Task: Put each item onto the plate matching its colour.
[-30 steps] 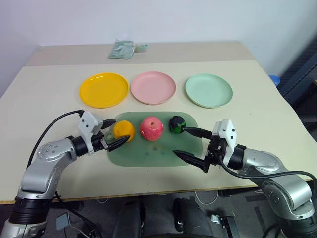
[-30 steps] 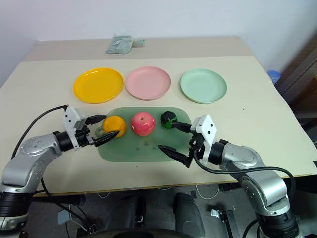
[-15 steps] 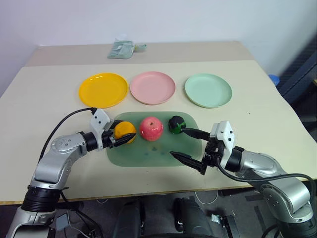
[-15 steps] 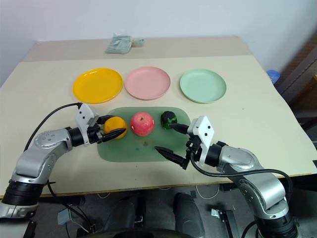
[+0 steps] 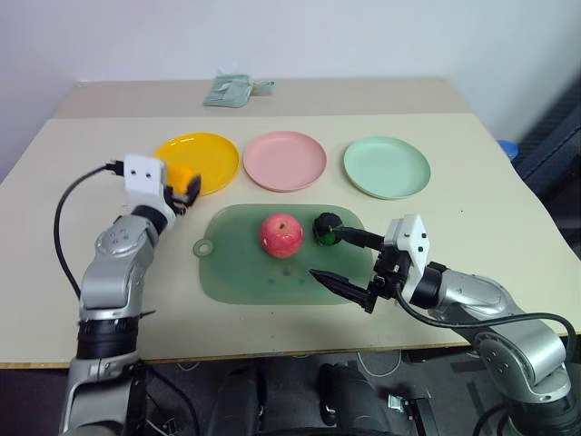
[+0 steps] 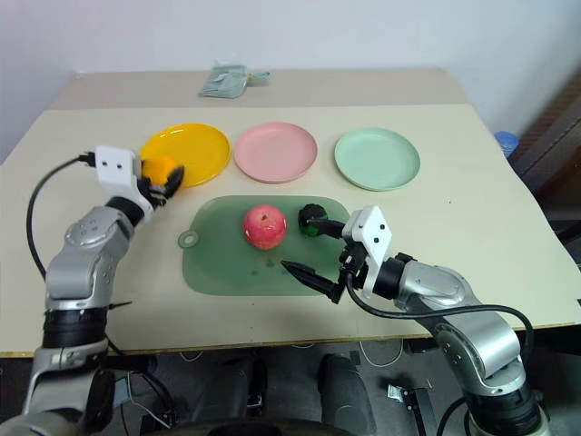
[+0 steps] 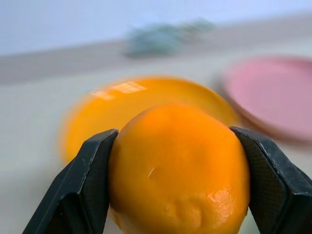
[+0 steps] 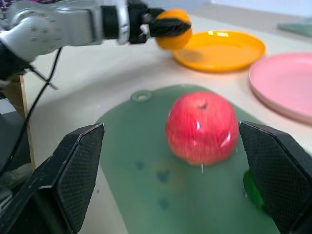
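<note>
Orange toy fruit [image 7: 179,168] sits clamped between the two black fingers of the left end effector [image 5: 184,194], lifted off the counter [image 5: 73,173] at the near edge of the yellow-orange plate [image 5: 204,160]. It is not yet on the plate, so by my reading no item has been delivered so far: the pink plate [image 5: 287,160] and the mint green plate [image 5: 388,166] are both bare. The pink-red apple [image 5: 281,234] rests on the translucent green mat [image 5: 236,272], stem end up. The dark green ball [image 5: 325,226] lies on the mat too, just beside one finger of the right end effector [image 5: 343,259], whose fingers are spread wide with nothing between them.

Remaining, as I judge it: setting the orange down on its plate, then carrying the apple and the green ball to theirs.

Being round, the orange has no clear long axis; a small dimple faces the left wrist camera, but I cannot tell where its stem end points.
</note>
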Tool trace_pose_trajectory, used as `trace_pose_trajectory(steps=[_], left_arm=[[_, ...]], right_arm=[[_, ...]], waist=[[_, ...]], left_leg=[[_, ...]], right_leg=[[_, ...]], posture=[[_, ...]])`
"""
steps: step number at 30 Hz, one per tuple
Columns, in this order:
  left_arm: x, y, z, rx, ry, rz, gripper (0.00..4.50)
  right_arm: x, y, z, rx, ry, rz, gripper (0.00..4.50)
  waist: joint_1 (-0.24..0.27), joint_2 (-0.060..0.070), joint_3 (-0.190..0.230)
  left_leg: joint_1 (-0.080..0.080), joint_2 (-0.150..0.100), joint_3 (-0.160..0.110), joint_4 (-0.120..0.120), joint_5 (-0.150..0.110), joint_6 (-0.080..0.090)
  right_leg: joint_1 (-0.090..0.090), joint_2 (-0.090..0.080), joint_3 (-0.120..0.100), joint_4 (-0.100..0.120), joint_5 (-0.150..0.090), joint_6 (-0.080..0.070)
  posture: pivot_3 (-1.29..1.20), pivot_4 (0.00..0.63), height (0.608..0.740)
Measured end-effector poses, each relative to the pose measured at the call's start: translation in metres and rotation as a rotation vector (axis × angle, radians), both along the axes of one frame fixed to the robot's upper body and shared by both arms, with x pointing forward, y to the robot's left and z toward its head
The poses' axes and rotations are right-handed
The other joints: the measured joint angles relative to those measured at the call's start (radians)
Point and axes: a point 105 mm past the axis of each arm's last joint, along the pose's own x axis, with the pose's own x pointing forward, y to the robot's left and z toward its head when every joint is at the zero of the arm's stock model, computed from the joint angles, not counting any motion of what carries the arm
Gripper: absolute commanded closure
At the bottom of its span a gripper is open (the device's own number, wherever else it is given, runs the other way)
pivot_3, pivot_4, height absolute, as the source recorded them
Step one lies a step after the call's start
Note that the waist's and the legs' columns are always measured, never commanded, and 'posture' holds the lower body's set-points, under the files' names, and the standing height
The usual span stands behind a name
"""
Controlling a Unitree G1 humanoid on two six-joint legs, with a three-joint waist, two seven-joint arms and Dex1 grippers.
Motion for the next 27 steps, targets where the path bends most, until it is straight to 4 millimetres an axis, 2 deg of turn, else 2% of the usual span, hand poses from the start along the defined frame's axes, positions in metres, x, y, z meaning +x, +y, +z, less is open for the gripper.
trace_pose_trajectory(steps=[2,7,11,13,14,15,19,23,26,27], left_arm=[[0.013,0.004,-0.003,-0.002,0.015,0.055,1.47],[0.037,0.003,-0.026,-0.014,0.093,0.092,1.47],[0.049,0.004,-0.027,-0.026,0.090,0.095,1.47],[0.053,0.004,-0.027,-0.033,0.084,0.089,0.48],[0.054,0.004,-0.027,-0.041,0.082,0.084,0.09],[0.054,0.004,-0.028,-0.054,0.081,0.076,0.03],[0.055,0.005,-0.031,-0.064,0.079,0.067,0.03],[0.052,0.001,-0.019,-0.080,0.017,0.025,0.03],[0.041,-0.001,-0.010,-0.081,-0.049,-0.018,0.03],[0.030,0.000,-0.009,-0.095,-0.077,-0.042,0.03]], right_arm=[[0.002,0.000,-0.001,-0.001,0.006,0.006,0.00],[0.006,0.000,0.000,-0.002,-0.001,0.011,0.00],[0.007,-0.001,-0.001,-0.006,-0.007,0.004,0.00],[0.006,-0.001,-0.002,-0.006,-0.001,-0.001,0.00],[0.006,-0.002,-0.003,-0.005,0.002,-0.006,0.00],[0.005,-0.002,-0.005,-0.001,0.009,-0.012,0.00],[0.004,-0.002,-0.006,0.002,0.013,-0.023,0.00],[0.003,-0.002,-0.007,0.003,0.015,-0.030,0.00],[0.003,-0.002,-0.008,0.003,0.019,-0.032,0.00],[0.002,-0.002,-0.008,0.004,0.018,-0.032,0.00]], waist=[[0.001,0.000,0.000],[0.001,0.000,0.000],[0.000,0.000,0.000],[0.000,-0.001,0.000],[0.000,-0.001,0.000],[0.000,-0.001,0.000],[0.000,-0.001,0.000],[0.000,-0.001,0.000],[-0.001,-0.001,0.000],[-0.006,0.000,0.000]], left_leg=[[0.000,0.000,0.001,0.000,0.000,0.000],[0.000,0.000,0.001,0.000,0.000,0.000],[0.000,0.000,0.001,0.000,0.000,0.000],[0.000,0.000,0.001,0.000,0.000,0.000],[0.000,0.000,0.001,0.000,0.000,0.000],[0.000,0.000,0.001,0.000,0.000,0.000],[0.000,0.000,0.001,0.000,0.000,0.000],[0.000,0.000,0.001,0.000,0.000,0.000],[0.000,0.000,0.001,0.000,0.000,-0.001],[0.000,0.001,0.001,0.000,0.000,0.000]], right_leg=[[0.000,0.000,-0.001,0.000,0.000,0.000],[0.000,0.000,-0.001,0.000,0.000,0.000],[0.000,0.000,-0.002,0.000,0.000,0.000],[0.000,0.000,-0.002,0.001,0.000,0.000],[0.000,0.000,-0.002,0.001,0.000,0.000],[0.000,0.000,-0.002,0.001,0.000,0.000],[0.000,0.000,-0.002,0.001,0.000,0.001],[0.000,0.000,-0.002,0.001,0.000,0.001],[0.000,0.000,-0.001,0.001,0.000,0.001],[0.000,0.000,-0.001,0.001,0.000,0.001]], posture=[[0.00,0.150,0.740],[0.00,0.150,0.740],[0.00,0.150,0.740],[0.00,0.150,0.740],[0.00,0.150,0.740],[0.00,0.150,0.740],[0.00,0.150,0.740],[0.00,0.150,0.740],[0.00,0.150,0.740],[0.00,0.150,0.740]])
